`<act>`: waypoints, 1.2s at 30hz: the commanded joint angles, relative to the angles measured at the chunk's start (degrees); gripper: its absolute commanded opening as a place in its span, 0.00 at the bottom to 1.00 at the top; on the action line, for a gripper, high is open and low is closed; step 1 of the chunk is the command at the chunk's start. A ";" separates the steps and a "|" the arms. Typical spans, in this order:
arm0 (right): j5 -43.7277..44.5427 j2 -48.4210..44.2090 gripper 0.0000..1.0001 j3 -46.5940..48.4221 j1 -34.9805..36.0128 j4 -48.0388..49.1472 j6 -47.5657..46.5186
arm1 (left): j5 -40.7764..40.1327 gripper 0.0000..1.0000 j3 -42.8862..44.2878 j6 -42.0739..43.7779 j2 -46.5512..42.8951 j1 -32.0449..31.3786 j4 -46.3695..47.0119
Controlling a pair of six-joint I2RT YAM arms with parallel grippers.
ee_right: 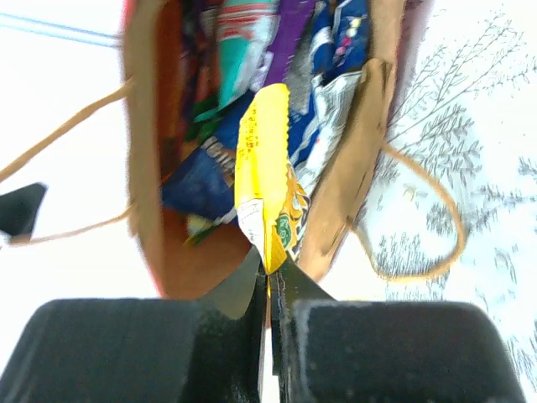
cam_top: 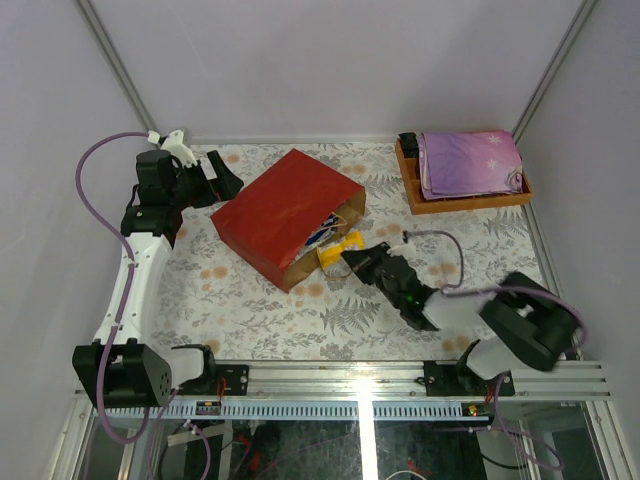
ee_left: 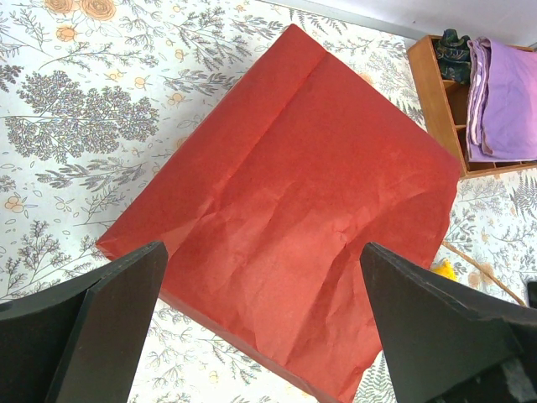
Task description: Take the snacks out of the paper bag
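right gripper (ee_right: 270,273): pinching yellow packet (ee_right: 263,159) | left gripper (ee_left: 264,277): spread, over paper bag (ee_left: 294,193)

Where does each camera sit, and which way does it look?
Top: above and behind the arms, looking down on the table; left arm and right arm show whole.
Left wrist: by the bag's closed end, facing down over its red side; its spread fingers show.
Right wrist: low, facing into the bag's mouth; its fingers pinch a yellow packet.
Shared: all show the bag; top and right wrist share the packet.
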 commanded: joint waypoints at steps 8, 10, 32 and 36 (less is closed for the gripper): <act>12.17 -50.42 0.00 -17.13 0.86 -34.77 -11.93 | 1.33 1.00 -0.98 -1.19 -0.17 0.41 4.14; 9.95 -54.57 0.00 -18.08 -1.50 -37.62 -12.40 | 0.98 1.00 -1.86 -1.67 -1.00 0.42 6.20; -24.35 -8.70 0.00 13.60 -28.36 -35.45 -27.79 | -3.96 1.00 -6.20 -0.62 -2.11 0.42 7.50; -23.33 -2.53 0.00 19.68 -29.06 -34.65 -28.87 | -3.82 1.00 -6.43 -0.87 -2.11 0.41 7.43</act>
